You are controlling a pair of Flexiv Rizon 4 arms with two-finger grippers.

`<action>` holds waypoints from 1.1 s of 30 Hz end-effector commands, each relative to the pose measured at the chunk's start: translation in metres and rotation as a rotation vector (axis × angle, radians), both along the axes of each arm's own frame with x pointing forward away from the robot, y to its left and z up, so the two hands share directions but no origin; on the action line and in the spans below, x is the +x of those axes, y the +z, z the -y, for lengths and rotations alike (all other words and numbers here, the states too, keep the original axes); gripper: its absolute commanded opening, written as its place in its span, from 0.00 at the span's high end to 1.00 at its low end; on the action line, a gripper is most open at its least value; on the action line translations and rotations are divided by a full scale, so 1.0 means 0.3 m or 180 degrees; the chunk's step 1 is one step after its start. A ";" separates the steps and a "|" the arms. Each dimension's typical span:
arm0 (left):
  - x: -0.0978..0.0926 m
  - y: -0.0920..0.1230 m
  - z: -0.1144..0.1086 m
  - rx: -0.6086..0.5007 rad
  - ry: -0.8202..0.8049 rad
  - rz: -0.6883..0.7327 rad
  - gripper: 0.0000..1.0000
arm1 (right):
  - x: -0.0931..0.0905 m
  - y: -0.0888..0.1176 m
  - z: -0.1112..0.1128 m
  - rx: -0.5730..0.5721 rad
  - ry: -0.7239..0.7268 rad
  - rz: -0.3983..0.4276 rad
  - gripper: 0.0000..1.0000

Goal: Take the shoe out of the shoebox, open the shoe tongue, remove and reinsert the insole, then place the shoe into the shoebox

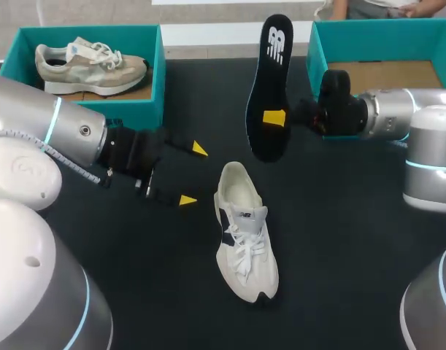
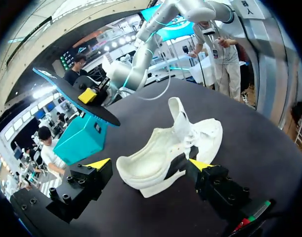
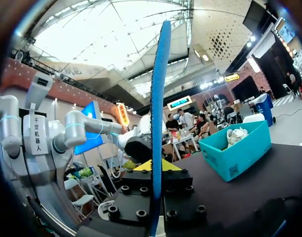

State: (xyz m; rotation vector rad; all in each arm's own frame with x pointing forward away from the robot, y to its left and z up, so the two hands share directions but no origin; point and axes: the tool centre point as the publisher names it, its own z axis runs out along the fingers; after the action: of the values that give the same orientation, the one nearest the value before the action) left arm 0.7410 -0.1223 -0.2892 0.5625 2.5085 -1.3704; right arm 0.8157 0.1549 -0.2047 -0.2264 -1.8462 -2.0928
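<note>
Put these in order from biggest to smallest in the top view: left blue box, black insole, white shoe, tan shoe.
1. Left blue box.
2. Black insole and white shoe: about alike; the insole is held up nearer the camera, so unsure.
3. Tan shoe, though it lies farther away.

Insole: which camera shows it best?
Head view: the insole shows its whole black face, pinched in the right gripper. The right wrist view sees it only edge-on between its fingers; the left wrist view shows it slanted, beyond the white shoe.
</note>
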 end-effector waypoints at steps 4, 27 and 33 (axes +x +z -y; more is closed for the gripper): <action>0.026 -0.086 0.013 0.0241 0.0082 -0.0183 0.00 | 0.079 -0.149 -0.070 0.0130 0.0172 0.0176 1.00; 0.047 -0.048 -0.021 0.0959 0.0644 -0.0627 0.00 | 0.000 -0.077 -0.174 0.0454 0.0172 0.0298 1.00; 0.046 -0.057 -0.030 0.0979 0.0747 -0.0636 0.00 | -0.002 -0.073 -0.153 0.0485 0.0068 0.0218 1.00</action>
State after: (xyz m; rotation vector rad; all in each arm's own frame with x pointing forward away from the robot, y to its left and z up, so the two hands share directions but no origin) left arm 0.7598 -0.1151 -0.3063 0.1866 2.8687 -1.0167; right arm 0.8213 0.2023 -0.2286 -0.0839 -1.6976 -2.2366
